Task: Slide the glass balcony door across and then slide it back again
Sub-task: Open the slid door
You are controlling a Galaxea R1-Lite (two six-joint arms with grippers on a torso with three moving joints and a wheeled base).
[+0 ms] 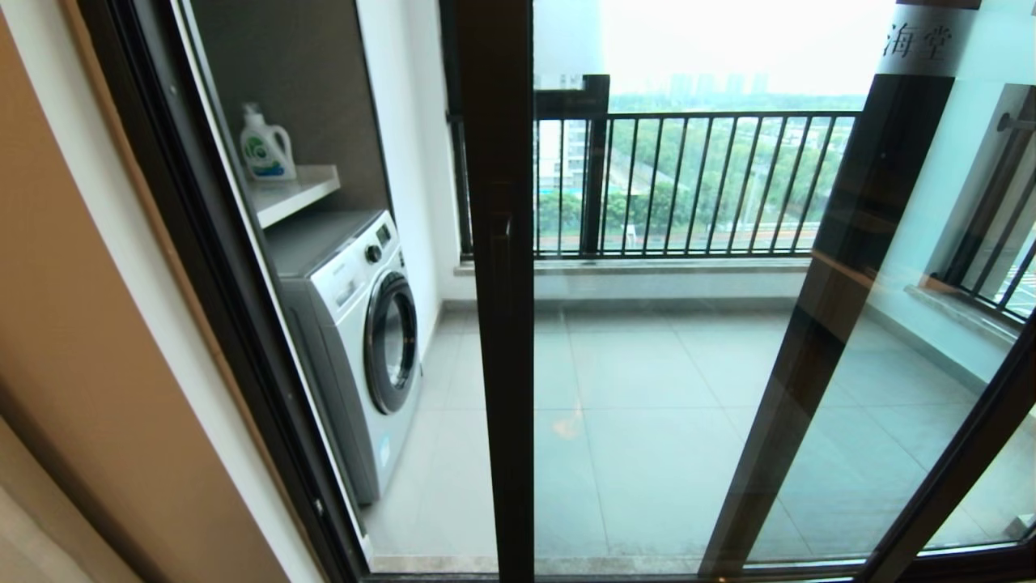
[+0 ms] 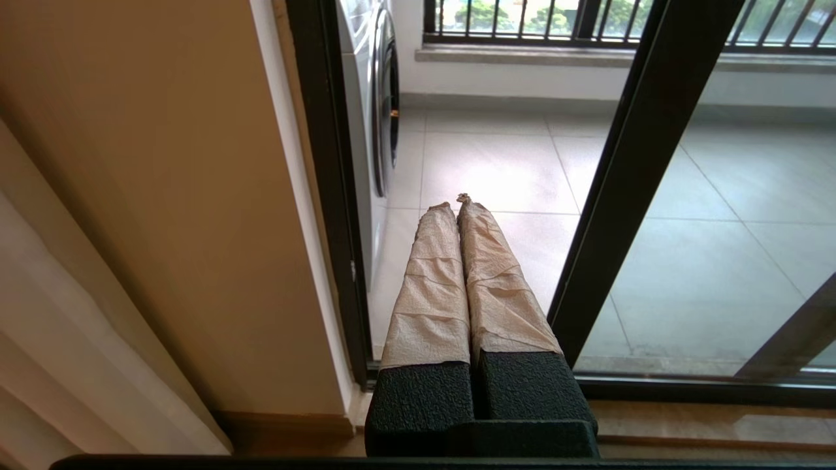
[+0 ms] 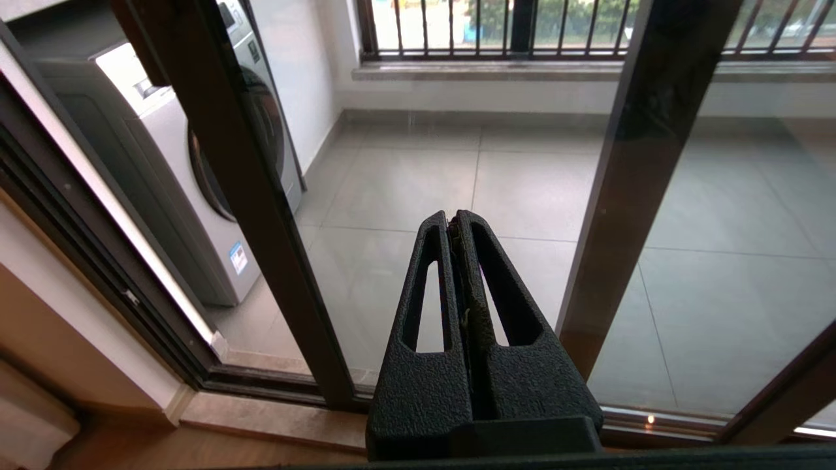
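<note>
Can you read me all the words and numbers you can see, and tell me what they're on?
"海堂": on the frosted strip at the top of the glass balcony door.
Detergent bottle: green round logo, too small to read.
Washing machine: panel markings and blue sticker, too blurred to read.

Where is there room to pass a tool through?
Between the wall-side frame and the glass balcony door's stile, over bare floor tiles. The washing machine crowds the frame side; past the stile is glass. The left tool faces the gap, right tool the glass.
</note>
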